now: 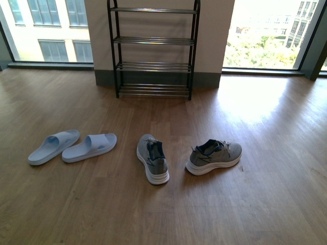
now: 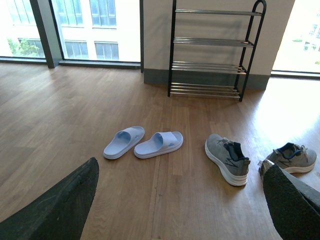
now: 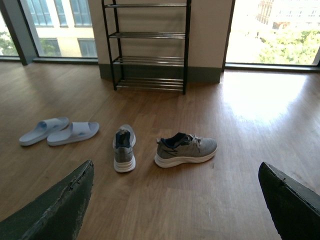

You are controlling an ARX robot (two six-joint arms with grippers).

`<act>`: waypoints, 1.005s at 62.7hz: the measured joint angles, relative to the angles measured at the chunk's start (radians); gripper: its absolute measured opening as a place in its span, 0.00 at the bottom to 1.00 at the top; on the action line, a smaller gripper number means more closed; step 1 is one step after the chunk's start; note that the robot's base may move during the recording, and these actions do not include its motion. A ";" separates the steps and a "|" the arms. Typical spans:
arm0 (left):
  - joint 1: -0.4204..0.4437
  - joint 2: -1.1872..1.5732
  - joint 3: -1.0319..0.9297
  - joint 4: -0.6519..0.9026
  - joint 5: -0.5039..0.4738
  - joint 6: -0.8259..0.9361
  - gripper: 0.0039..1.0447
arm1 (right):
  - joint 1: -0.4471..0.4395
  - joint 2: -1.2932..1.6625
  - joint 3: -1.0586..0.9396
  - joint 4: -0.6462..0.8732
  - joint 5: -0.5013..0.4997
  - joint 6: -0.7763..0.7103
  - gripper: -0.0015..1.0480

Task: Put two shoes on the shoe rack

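Two grey knit sneakers with white soles stand on the wood floor. The left one points away from me, heel toward me. The right one lies sideways, toe to the right. Both show in the left wrist view and the right wrist view. The black shoe rack with chrome rod tiers stands against the far wall, bare. My left gripper and right gripper are open and empty, well short of the shoes. Neither arm shows in the front view.
A pair of pale blue slides lies left of the sneakers. Large windows flank the wall behind the rack. A dark window post stands at the far right.
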 joint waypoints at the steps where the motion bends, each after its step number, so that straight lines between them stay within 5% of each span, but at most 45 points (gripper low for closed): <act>1: 0.000 0.000 0.000 0.000 0.000 0.000 0.91 | 0.000 0.000 0.000 0.000 0.000 0.000 0.91; 63: 0.000 0.000 0.000 0.000 0.000 0.000 0.91 | 0.000 0.000 0.000 0.000 0.000 0.000 0.91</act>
